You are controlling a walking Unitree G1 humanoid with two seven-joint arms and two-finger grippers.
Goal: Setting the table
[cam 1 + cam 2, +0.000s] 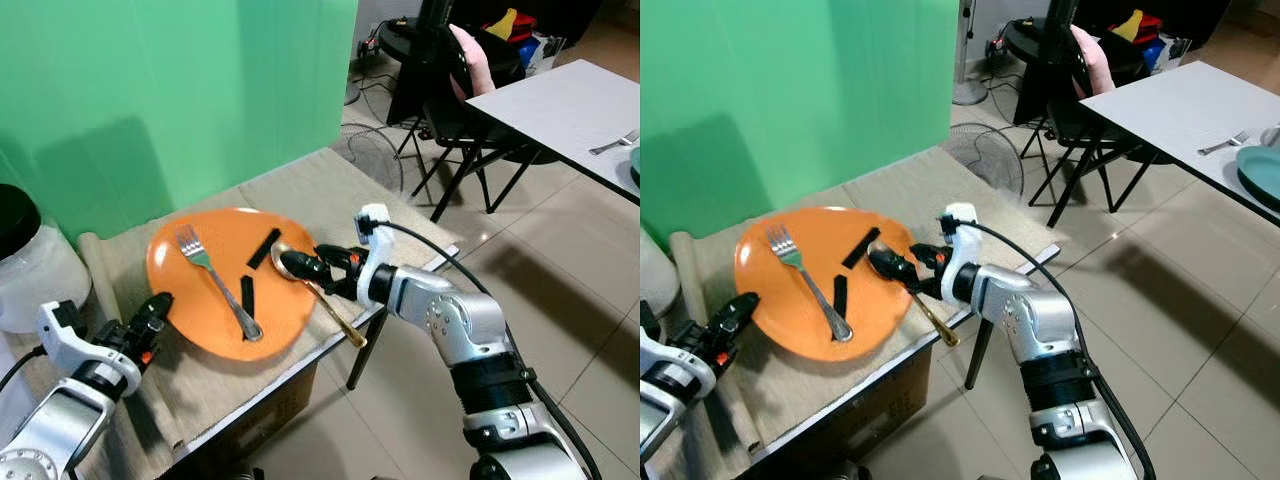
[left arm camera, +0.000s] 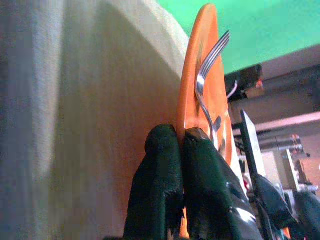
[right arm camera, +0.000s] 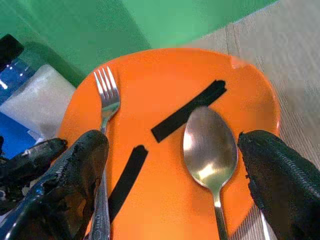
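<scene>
Orange plate steadied, spoon between parted fingers

Orange plate (image 1: 205,300) is held above the beige cloth-covered table (image 1: 330,190) and carries a fork (image 1: 215,283), a spoon (image 3: 209,150) with its bowl on the near rim, and two black strips (image 3: 187,111). The right gripper (image 1: 298,264) hovers over the spoon bowl with fingers spread wide — nothing held. The left gripper (image 1: 153,312) has its fingers pinched together on the plate's edge. A sound pick, I judge, means lowering squarely so both fingertips straddle the spoon's neck rather than the slippery bowl, closing gently, then lifting straight up — the handle overhangs the table edge and could tip off.
</scene>
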